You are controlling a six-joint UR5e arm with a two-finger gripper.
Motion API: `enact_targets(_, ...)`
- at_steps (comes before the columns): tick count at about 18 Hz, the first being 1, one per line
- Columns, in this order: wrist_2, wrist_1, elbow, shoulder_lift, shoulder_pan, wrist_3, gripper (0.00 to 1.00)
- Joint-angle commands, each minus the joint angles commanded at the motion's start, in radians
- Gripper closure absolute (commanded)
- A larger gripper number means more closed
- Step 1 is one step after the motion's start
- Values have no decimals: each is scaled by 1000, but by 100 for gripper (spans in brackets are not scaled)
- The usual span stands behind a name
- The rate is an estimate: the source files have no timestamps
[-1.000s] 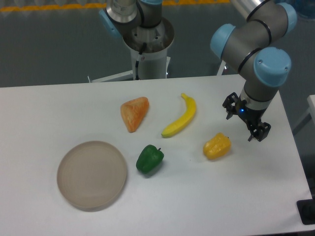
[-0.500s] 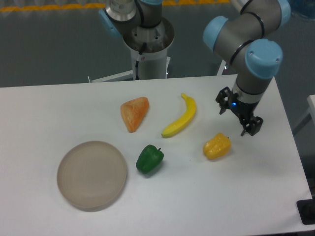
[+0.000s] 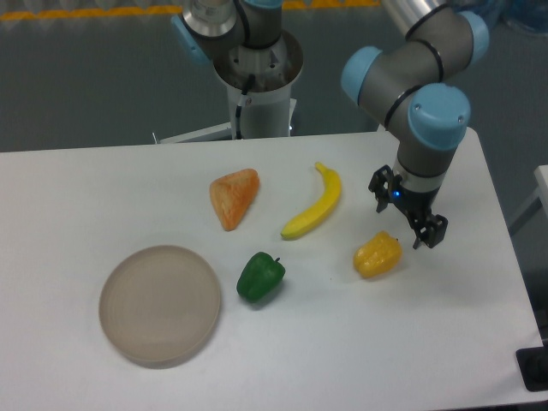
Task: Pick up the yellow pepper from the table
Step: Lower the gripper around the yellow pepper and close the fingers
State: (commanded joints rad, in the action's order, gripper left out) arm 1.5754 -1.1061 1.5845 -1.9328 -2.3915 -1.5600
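Note:
The yellow pepper lies on the white table at the right of the middle, lumpy and yellow-orange. My gripper hangs open just above and to the upper right of it, its two black fingers spread apart and holding nothing. It does not touch the pepper.
A yellow banana lies left of the gripper. A green pepper sits left of the yellow pepper. An orange wedge-shaped piece lies further left. A round beige plate sits at the front left. The table's right edge is near the gripper.
My gripper has moved left and slightly toward the yellow pepper, staying open. The objects on the table have not moved.

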Motion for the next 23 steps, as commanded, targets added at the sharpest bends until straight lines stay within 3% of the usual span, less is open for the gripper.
enact_targets(5, 30, 64, 20, -35, 37, 47, 0)
enact_targets(12, 69, 104, 57, -67, 55, 84, 0)
enact_targets(20, 107, 114, 72, -93, 64, 114, 0)
enact_targets(21, 112, 117, 74, -97, 64, 107, 3)
enact_targets(22, 118, 117, 74, -97, 67, 107, 33)
enact_targets(23, 120, 115, 72, -97, 71, 112, 44)
